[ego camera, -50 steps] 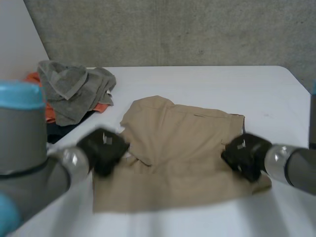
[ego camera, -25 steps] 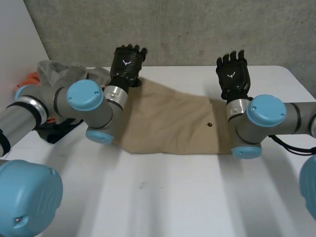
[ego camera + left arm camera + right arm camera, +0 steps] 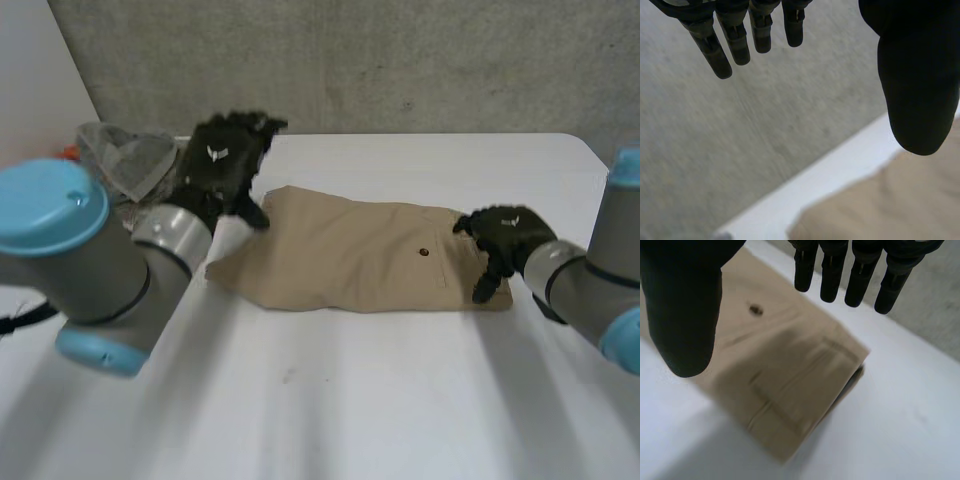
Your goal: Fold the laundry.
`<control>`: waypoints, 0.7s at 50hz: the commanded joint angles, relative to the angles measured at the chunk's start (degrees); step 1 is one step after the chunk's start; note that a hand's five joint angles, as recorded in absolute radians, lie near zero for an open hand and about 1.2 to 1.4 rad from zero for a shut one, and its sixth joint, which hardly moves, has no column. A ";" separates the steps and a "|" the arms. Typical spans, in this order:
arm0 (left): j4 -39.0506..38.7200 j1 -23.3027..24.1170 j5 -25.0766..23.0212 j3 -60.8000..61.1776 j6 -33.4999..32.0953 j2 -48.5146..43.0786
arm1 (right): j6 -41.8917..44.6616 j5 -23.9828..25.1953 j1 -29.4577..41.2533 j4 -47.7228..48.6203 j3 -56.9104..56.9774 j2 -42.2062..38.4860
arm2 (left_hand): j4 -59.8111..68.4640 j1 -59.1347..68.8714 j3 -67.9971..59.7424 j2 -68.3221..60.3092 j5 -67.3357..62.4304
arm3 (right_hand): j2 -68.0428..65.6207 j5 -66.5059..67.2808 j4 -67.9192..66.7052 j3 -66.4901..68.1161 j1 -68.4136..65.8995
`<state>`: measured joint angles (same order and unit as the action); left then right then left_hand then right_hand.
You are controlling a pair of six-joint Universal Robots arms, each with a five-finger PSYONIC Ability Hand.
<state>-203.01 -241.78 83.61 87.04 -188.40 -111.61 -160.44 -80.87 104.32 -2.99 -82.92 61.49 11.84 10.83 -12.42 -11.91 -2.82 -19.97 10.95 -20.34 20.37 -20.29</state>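
A tan garment point(image 3: 350, 262) with a small dark button lies folded into a long band across the middle of the white table point(image 3: 400, 400). My left hand point(image 3: 222, 170) hovers above its far left corner with fingers point(image 3: 730, 40) straight and spread, holding nothing. Over the garment's right end is my right hand point(image 3: 505, 245), also open, its fingers point(image 3: 860, 275) straight above the cloth point(image 3: 785, 385). The tan cloth point(image 3: 890, 205) lies under my left thumb in the left wrist view.
A pile of laundry sits at the table's far left: a grey-green towel point(image 3: 125, 160) over something orange point(image 3: 70, 153). A grey concrete wall point(image 3: 400, 60) stands behind the table. The near half of the table is bare.
Both hands let go of the garment and opened after laying it over into a band. They have since drawn back from the far edge, the right hand moving to the right end.
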 commanded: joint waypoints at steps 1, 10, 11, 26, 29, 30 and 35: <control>0.77 0.87 -0.38 4.90 2.07 0.52 | 0.91 -0.69 0.18 13.17 -2.60 -6.81 | -1.84 -0.83 2.42 1.91 2.82 | -11.38 10.41 -11.01 10.99 -11.06; 0.24 0.44 1.11 5.25 3.21 0.86 | 2.06 -8.84 -1.48 15.29 -1.35 -8.69 | -1.84 -0.83 2.42 1.91 2.82 | -60.03 59.05 -59.66 59.63 -59.71; 0.24 0.43 1.20 5.34 3.30 1.13 | 2.06 -9.65 -2.10 15.90 -2.06 -6.93 | -1.84 -0.83 2.42 1.91 2.82 | -60.03 59.05 -59.66 59.63 -59.71; 0.59 -0.89 0.85 8.77 6.21 7.90 | 36.50 -0.55 3.13 22.82 -3.47 0.82 | -1.84 -0.83 2.42 1.91 2.82 | -60.03 59.05 -59.66 59.63 -59.71; 0.94 -0.54 0.94 8.24 5.94 7.46 | 39.66 9.45 10.08 29.15 -5.49 0.21 | -1.84 -0.83 2.42 1.91 2.82 | -60.03 59.05 -59.66 59.63 -59.71; 1.03 -0.36 1.03 7.98 5.85 7.20 | 40.46 12.55 11.68 30.48 -6.11 -0.49 | -1.84 -0.83 2.42 1.91 2.82 | -60.03 59.05 -59.66 59.63 -59.71; 3.31 0.08 2.78 4.91 4.80 5.88 | 43.54 22.61 19.51 30.41 -5.59 -7.52 | -1.84 -0.83 2.42 1.91 2.82 | -60.03 59.05 -59.66 59.63 -59.71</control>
<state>-201.73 -242.14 84.86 94.72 -182.63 -104.38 -119.19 -67.13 116.50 26.51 -88.72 59.51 11.84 10.83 -12.42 -11.90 -2.82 -67.25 56.63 -68.67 67.98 -61.43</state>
